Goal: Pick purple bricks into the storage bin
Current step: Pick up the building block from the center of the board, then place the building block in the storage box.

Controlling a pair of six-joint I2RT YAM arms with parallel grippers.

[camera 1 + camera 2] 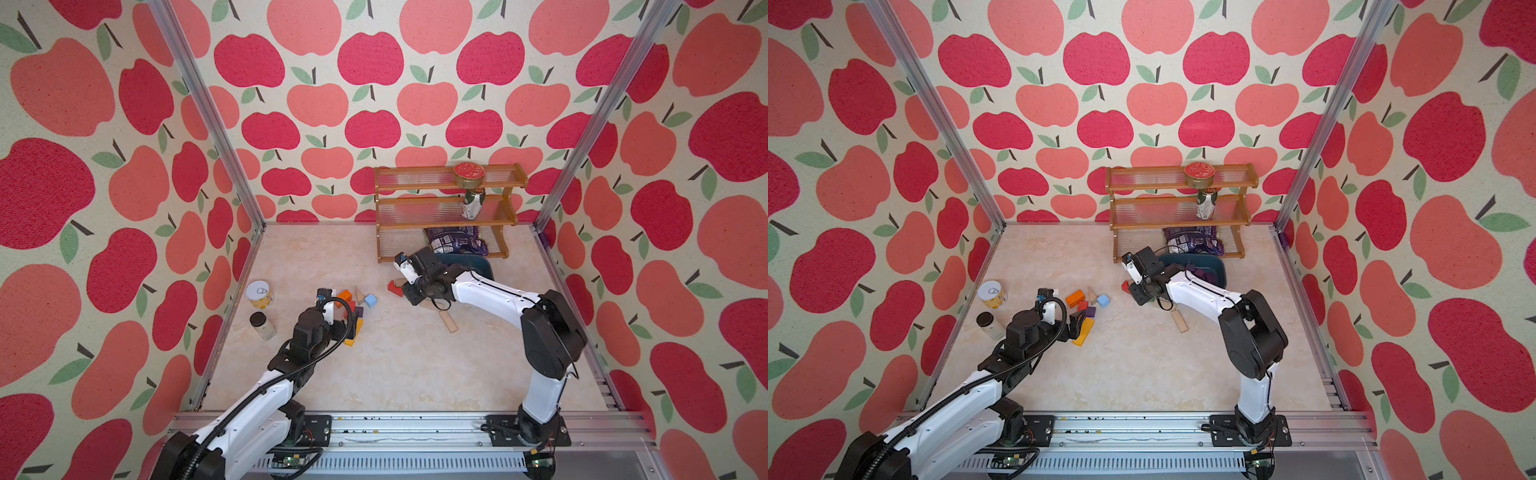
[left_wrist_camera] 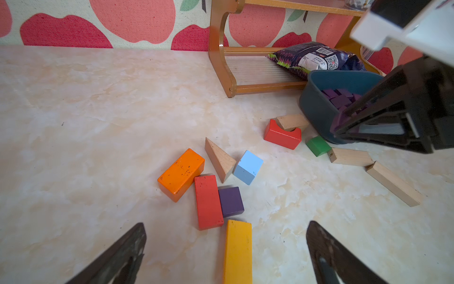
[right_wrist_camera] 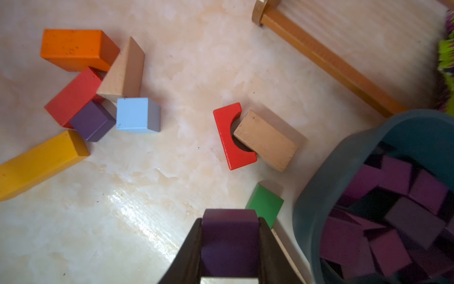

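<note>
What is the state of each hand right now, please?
Left hand: open, holding nothing.
Right hand: closed on a purple brick.

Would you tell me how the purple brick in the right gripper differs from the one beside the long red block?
The held purple brick is clamped between the right gripper's jaws; the loose purple brick is ungripped. The held one is near the storage bin; the loose one lies on the table, touching the red block. Both are dark purple and outside the bin.
</note>
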